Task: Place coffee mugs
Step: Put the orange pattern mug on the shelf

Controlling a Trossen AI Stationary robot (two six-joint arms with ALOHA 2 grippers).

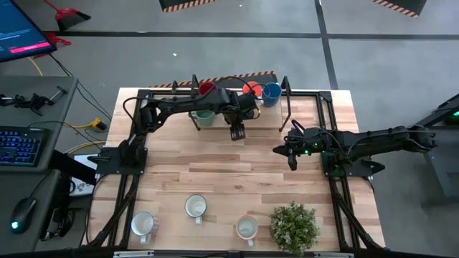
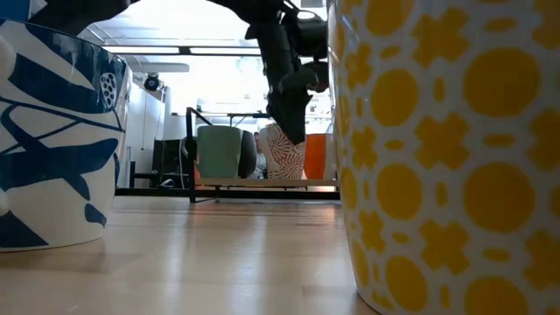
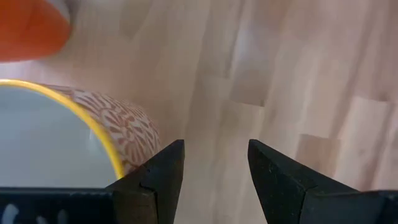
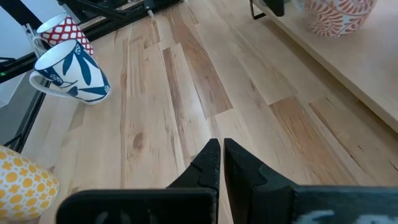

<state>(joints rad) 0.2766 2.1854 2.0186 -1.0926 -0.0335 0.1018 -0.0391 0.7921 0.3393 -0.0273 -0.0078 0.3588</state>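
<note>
Three white mugs (image 1: 196, 207) and a potted plant (image 1: 294, 226) along the table's near edge

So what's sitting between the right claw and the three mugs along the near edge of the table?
Nothing: in the high view only bare wooden table lies between the shut right claw and the near-edge mugs.

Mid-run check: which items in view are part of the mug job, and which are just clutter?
Job: red mug, orange mug, blue mug, teal mug, orange-patterned mug, three front white mugs.
Lying about: potted plant, keyboard, mouse.
</note>
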